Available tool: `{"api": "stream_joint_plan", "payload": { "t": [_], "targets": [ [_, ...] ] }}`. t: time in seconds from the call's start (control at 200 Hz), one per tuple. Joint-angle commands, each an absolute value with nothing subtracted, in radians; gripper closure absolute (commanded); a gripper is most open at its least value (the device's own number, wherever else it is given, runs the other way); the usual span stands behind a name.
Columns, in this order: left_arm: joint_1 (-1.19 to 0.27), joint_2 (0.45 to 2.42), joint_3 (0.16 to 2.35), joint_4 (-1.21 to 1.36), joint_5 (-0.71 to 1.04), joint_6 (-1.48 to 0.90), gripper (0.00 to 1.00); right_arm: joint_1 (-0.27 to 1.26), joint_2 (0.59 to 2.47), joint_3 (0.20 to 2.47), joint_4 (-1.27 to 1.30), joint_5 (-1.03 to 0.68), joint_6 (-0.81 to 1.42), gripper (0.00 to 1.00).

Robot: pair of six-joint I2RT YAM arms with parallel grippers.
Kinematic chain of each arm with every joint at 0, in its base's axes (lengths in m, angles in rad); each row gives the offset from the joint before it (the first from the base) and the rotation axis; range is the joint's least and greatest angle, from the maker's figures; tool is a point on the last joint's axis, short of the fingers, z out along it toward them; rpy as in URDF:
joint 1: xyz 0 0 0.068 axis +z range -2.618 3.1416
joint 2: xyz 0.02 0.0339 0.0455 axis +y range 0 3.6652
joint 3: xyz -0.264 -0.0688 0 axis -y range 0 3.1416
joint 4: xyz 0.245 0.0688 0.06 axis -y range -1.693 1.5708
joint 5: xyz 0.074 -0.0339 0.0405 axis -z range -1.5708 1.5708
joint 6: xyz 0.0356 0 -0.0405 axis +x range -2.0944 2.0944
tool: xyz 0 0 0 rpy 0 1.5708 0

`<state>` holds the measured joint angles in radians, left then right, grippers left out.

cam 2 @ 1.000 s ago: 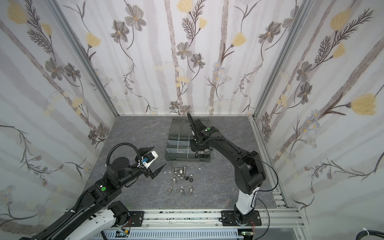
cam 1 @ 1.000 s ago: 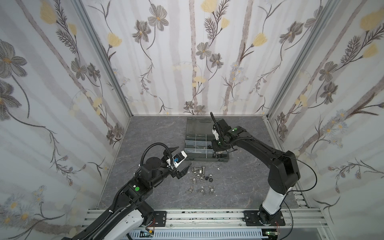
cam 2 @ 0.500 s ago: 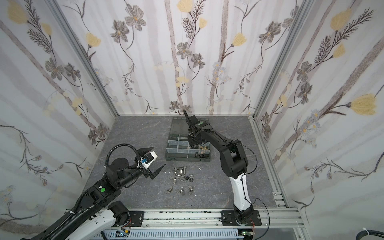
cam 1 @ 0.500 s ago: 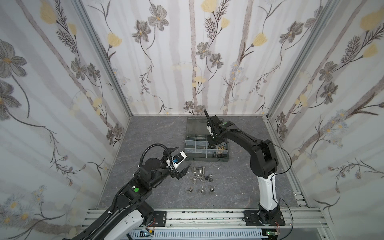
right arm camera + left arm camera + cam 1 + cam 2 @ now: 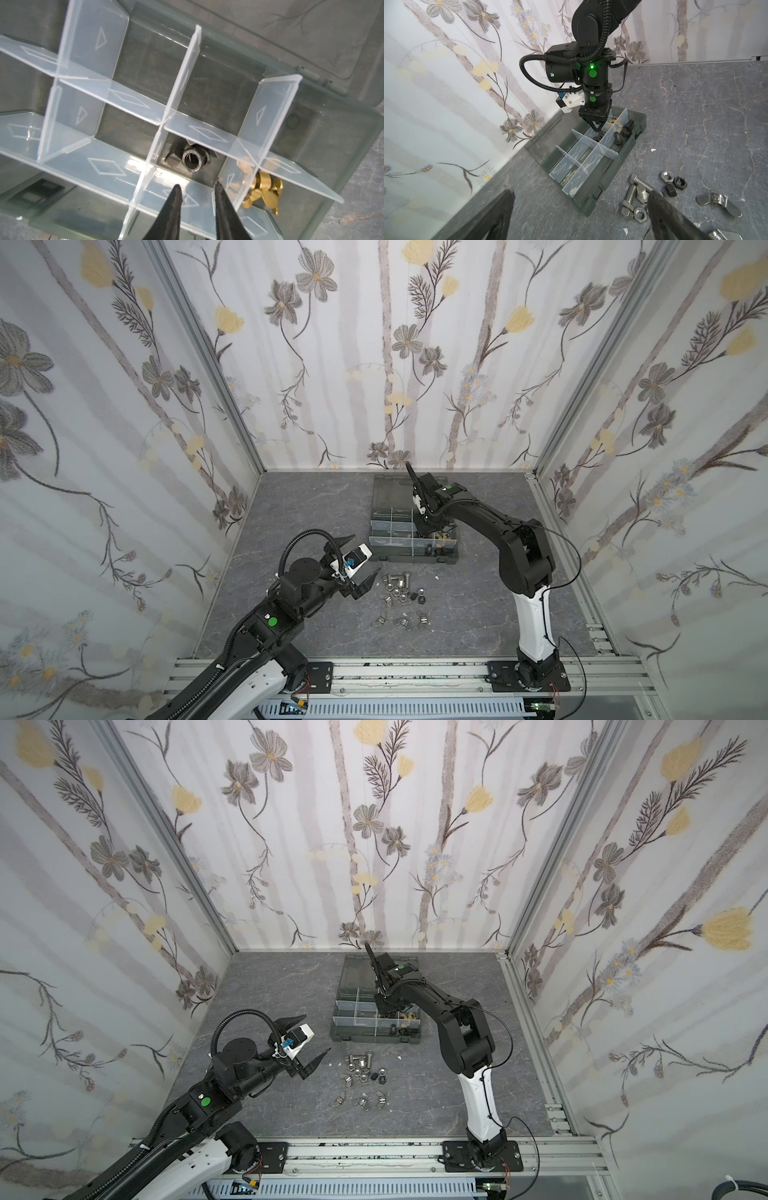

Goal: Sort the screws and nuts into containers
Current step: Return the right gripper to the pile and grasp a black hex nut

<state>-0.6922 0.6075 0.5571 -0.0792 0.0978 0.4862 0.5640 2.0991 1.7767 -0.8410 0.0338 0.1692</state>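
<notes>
Sorting is partly done. In the case [image 5: 399, 559] near the desk's [image 5: 316, 506] far edge, brass nuts [image 5: 264, 187], black screws [image 5: 627, 127] and black nuts [image 5: 192, 161] fill separate compartments [image 5: 218, 89]. The right tool [image 5: 197, 185] hangs over those nuts, tips slightly spread, empty. Mid-desk, silver screws [image 5: 641, 185] and mixed nuts [image 5: 667, 177] lie loose beside the wide-spread, empty left tool [image 5: 367, 552]. No writing is readable. The dividers [image 5: 133, 99] carry only embossed diamonds and triangles.

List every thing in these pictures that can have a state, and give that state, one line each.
organizer case: open, lid laid back behind it.
black nuts: lying loose in a compartment, not held.
brass wing nuts: piled in the neighbouring compartment.
black bolts: lying in another compartment.
loose screws and nuts: unsorted on the table.
left gripper: fingers open, empty.
right gripper: fingers open, empty, above the black nuts.
</notes>
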Motion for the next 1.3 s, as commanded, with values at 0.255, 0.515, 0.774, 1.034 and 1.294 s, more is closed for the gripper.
{"api": "stream_joint_plan", "payload": {
  "t": [0.255,0.515,0.774,1.034,1.294],
  "targets": [
    [-0.693,0.621,0.573,-0.05,0.1,0.497,0.0,0.68,1.71,1.341,-0.82,0.047,0.206,0.61],
    [-0.693,0.629,0.574,-0.04,0.113,0.489,0.0,0.798,1.555,1.081,-0.69,-0.09,0.539,0.6],
    [-0.693,0.617,0.576,-0.048,0.108,0.491,0.0,0.874,1.603,1.024,-0.635,-0.095,0.6,0.54],
    [-0.693,0.614,0.578,-0.061,0.102,0.492,0.0,0.883,1.713,1.041,-0.635,-0.108,0.544,0.51],
    [-0.693,0.614,0.576,-0.064,0.098,0.496,0.0,0.899,1.772,1.044,-0.622,-0.1,0.53,0.56]
  ]
}}
